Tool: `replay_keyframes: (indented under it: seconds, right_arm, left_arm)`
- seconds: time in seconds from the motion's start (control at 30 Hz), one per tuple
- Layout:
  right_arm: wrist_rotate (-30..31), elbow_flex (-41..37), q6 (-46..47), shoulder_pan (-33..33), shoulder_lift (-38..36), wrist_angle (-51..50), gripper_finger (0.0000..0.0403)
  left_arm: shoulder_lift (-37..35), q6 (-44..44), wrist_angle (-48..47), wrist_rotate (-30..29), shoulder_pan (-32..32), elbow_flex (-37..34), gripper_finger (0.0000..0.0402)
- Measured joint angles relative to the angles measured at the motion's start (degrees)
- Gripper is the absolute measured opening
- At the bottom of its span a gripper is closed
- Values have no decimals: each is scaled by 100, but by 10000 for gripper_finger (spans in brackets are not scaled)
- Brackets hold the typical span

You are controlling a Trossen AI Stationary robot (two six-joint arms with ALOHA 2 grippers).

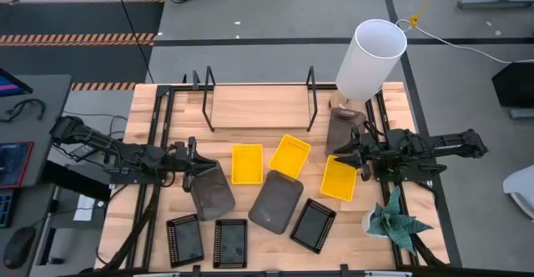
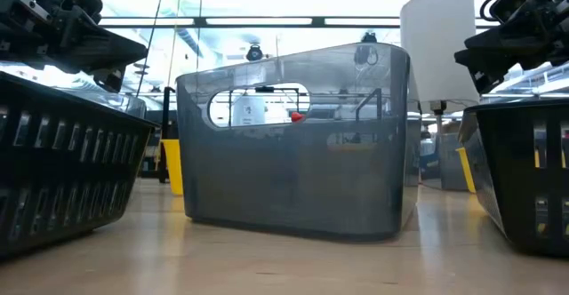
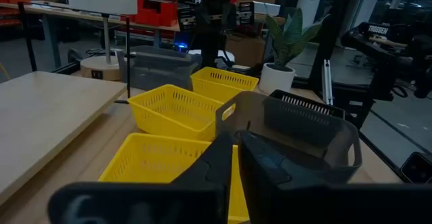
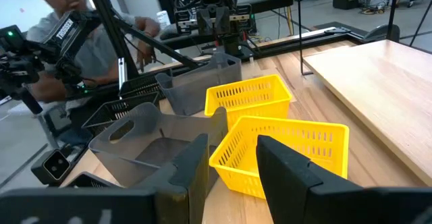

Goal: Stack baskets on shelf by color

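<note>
The shelf (image 1: 259, 106) stands empty at the table's far side. Three yellow baskets (image 1: 247, 162) (image 1: 289, 154) (image 1: 340, 177) lie mid-table, and three black mesh baskets (image 1: 184, 239) (image 1: 230, 242) (image 1: 313, 224) lie along the near edge. One grey basket (image 1: 275, 202) sits in the middle and another (image 1: 344, 125) beside the lamp base. My left gripper (image 1: 192, 168) is shut above the third grey basket (image 1: 212, 192). My right gripper (image 1: 360, 156) hovers open over the far end of the right yellow basket (image 4: 283, 150), touching nothing. My left gripper hovers over the grey basket's far end, coming level from the table's left, its fingers closed together. The basket stands on the table.
A tall white lamp (image 1: 371, 56) stands at the shelf's right end, and a potted plant (image 1: 392, 219) at the near right corner. A person (image 4: 61, 15) stands beyond the table's near side, hand (image 4: 145, 25) raised. Black wire uprights (image 1: 204, 93) (image 1: 310, 93) frame the shelf board.
</note>
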Motion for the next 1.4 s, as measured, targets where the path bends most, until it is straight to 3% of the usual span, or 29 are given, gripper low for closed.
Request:
replay_keyframes:
  seconds: [1.4]
  right_arm:
    - [0,0,0,2,0,-1,130]
  left_arm:
    - [-1,0,2,1,0,0,29]
